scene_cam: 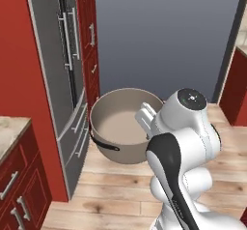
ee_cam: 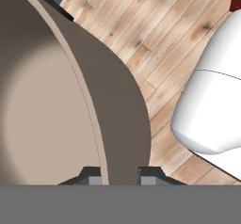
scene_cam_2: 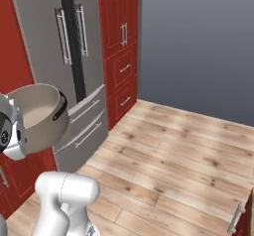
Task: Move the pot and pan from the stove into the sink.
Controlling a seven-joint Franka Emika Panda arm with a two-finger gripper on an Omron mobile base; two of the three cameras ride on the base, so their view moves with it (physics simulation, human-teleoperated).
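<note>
Your gripper (ee_cam: pixel 120 177) has its jaws pinched on the wall of the pot (scene_cam: pixel 120 122), which hangs in the air above the wood floor (scene_cam_2: pixel 178 150), beside the fridge (scene_cam: pixel 62 64). Keep it level and drive smoothly toward the sink.

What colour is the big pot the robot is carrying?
The pot is beige-tan, with a dark side handle. It shows best in the left base view.

This is a home kitchen: a tall steel fridge (scene_cam: pixel 58 69) stands between red cabinets (scene_cam_2: pixel 120 46), the floor (scene_cam_2: pixel 173 150) is light wood planks, and a marble bench (scene_cam: pixel 9 130) shows at the side.
</note>
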